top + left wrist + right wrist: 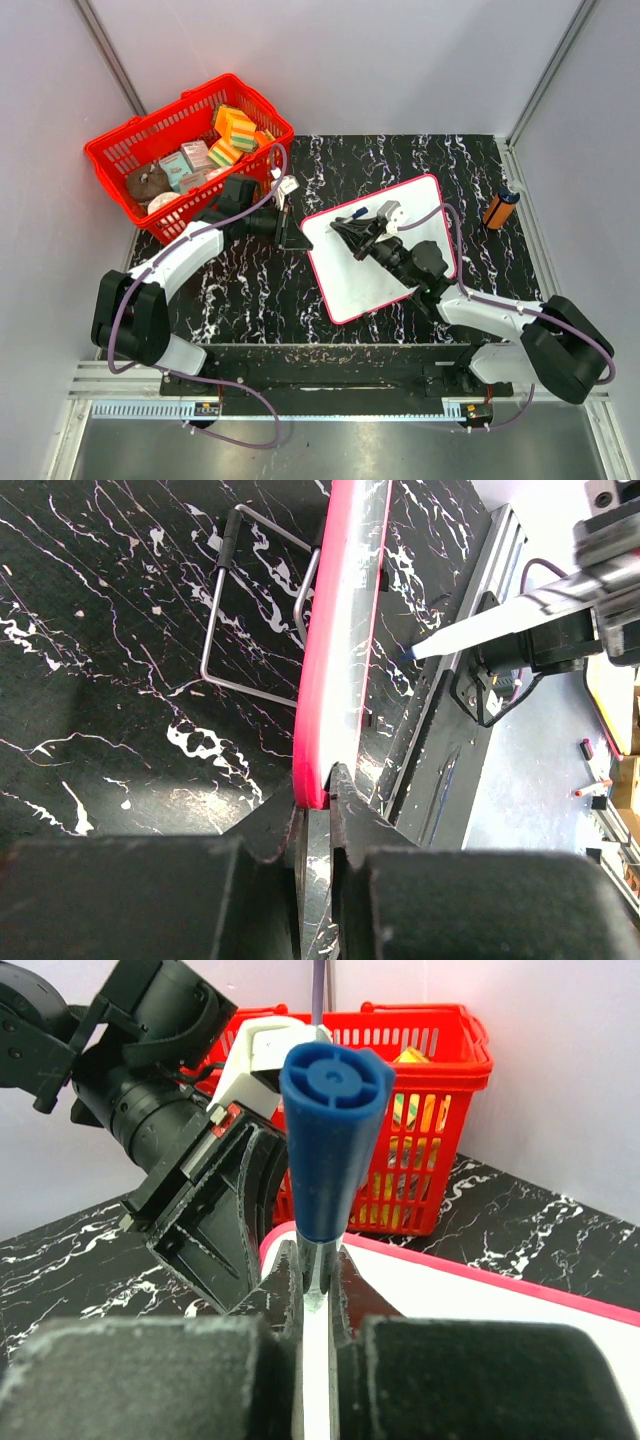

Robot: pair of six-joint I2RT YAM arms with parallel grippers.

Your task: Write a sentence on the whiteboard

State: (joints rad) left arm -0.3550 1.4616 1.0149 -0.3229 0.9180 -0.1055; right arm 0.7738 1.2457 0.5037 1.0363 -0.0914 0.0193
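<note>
Fingers (pixel 352 1295) of the right gripper (pixel 315 1265) are pinched tight on a blue marker (pixel 333 1130), its butt end toward the wrist camera and its tip pointing down at the whiteboard (pixel 372 285). The left gripper (pixel 318 780) is likewise closed almost fully, clamping the board's red-pink rim at its left edge. The board is held askew above the black marbled table (pixel 250 290), between the two arms, with a bent wire stand (pixel 212 630) just beside the held edge and a red basket (pixel 125 150) farther off at the back left. No blue words can be made out on the white face, and the right wrist hides part of it. Whether the tip touches the surface I cannot tell.

The likely trouble is slip. The board is held at a single thin point, so pressure from the pen could pivot it and skew the strokes. The marker, gripped across a narrow stretch, may twist or slide upward if pushed too hard. The wrist passing low could also smear wet ink.
</note>
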